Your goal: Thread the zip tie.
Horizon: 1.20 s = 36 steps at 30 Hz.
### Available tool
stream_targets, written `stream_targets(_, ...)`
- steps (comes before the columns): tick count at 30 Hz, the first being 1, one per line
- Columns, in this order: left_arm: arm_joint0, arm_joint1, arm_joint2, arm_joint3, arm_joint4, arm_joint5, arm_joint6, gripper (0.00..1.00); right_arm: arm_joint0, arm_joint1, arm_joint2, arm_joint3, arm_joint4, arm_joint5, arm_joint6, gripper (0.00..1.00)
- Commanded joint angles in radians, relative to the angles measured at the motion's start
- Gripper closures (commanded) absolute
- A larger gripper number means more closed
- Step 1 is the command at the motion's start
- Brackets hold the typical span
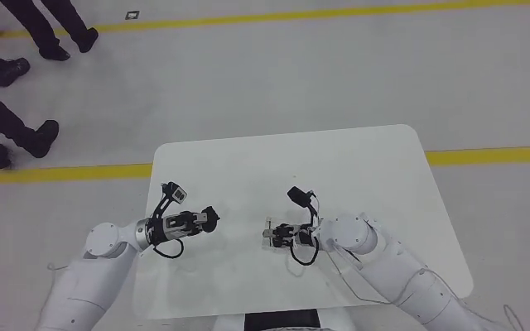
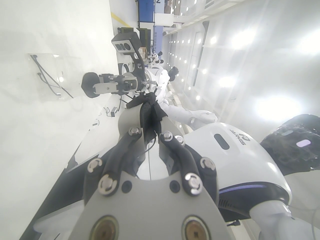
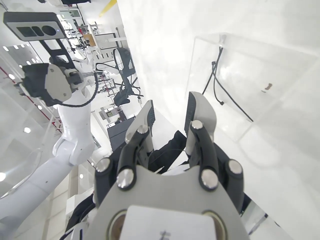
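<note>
The zip tie shows as thin black strands lying inside a clear plastic holder that sits on the white counter. Two small square heads can be made out along the strands; I cannot tell whether this is one tie or two. One strand runs up to the holder's edge and another curves across its floor.

The right end effector hangs over the middle of the counter, toward the near edge. Its fingers stand apart with nothing between them, and one finger is just beside the holder's wall without gripping it.

The left end effector hangs over the left part of the counter, also toward the near edge, and points across at the right one. The two tips face each other with a stretch of bare counter between them. Its fingers are pressed together. A ragged bit of dark material sticks out at their tips, and I cannot tell whether it is clamped there or is part of the pads. A black cable loops under its wrist.

Beyond the counter's far edge, yellow lines cross the pale floor.
</note>
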Motion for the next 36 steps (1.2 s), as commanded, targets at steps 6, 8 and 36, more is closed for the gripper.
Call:
stream_targets(6, 0.0, 0.0, 0.0, 0.0, 0.0, 0.0, 0.0, 1.0, -0.011, 0.006, 0.006, -0.045, -0.037, 0.0, 0.009, 0.0)
stream_targets(8, 0.0, 0.0, 0.0, 0.0, 0.0, 0.0, 0.0, 1.0, -0.011, 0.006, 0.006, -0.045, -0.037, 0.0, 0.009, 0.0)
stream_targets(36, 0.0, 0.0, 0.0, 0.0, 0.0, 0.0, 0.0, 1.0, 0.036, -0.047, -0.043, -0.088, -0.367, 0.0, 0.184, 0.0)
